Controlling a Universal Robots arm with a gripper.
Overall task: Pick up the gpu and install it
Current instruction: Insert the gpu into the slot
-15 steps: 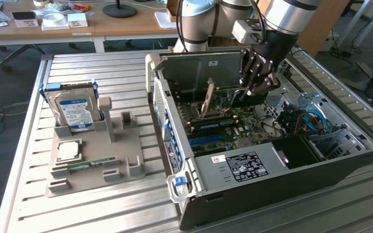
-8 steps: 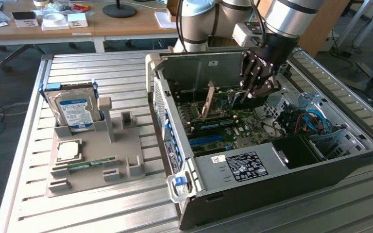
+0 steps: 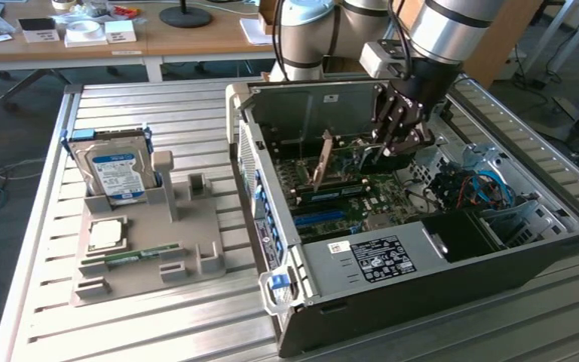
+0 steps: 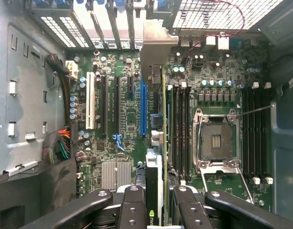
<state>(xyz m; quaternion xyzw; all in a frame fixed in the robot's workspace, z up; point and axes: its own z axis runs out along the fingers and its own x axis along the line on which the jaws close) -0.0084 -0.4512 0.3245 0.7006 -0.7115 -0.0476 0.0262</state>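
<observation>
Gpu [image 4: 156, 191], thin card edge-on, silver end bracket, between the fingers [image 4: 132, 210] above the motherboard [image 4: 122, 109]

The gripper [image 4: 158, 202] clamps the gpu [image 4: 154, 183] between its fingers [image 4: 132, 205]. The gpu stands edge-on over the motherboard [image 4: 122, 124], just beside the blue slot [image 4: 143, 107], on the side toward the CPU socket [image 4: 217, 139]. Its silver bracket [image 4: 158, 47] sits past the slot's far end, near the rear vents [image 4: 103, 19].
</observation>
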